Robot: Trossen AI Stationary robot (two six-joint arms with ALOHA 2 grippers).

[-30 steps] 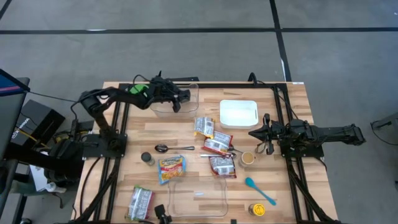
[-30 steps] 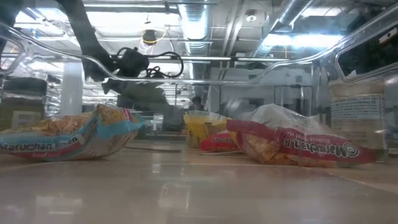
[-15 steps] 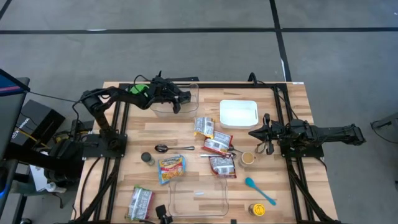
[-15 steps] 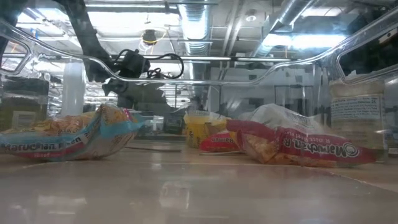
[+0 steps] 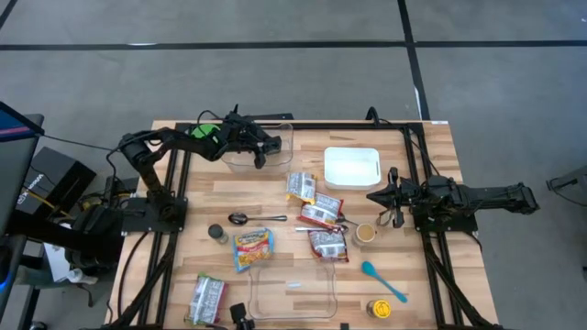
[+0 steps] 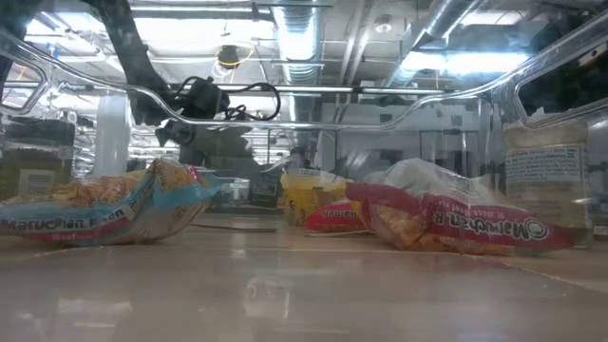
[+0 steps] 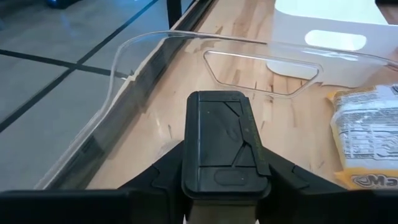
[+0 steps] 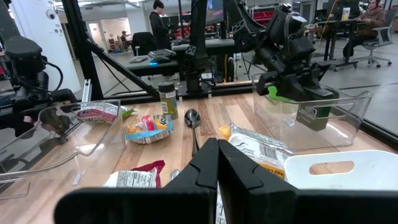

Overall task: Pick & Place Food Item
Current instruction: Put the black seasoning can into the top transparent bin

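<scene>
We note left gripper [image 5: 263,149] over clear bin [image 5: 280,136], fingers state unclear; ramen packets [image 5: 303,186] lie toward centre worktop; right fingers closed.

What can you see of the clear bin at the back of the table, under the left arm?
The clear bin is a see-through plastic tub with rounded corners and a cut-out handle in its end wall, upright on the wooden table near the far edge. The left gripper reaches into it. The right wrist view shows a dark green item inside. The white tray sits apart beside it.
</scene>
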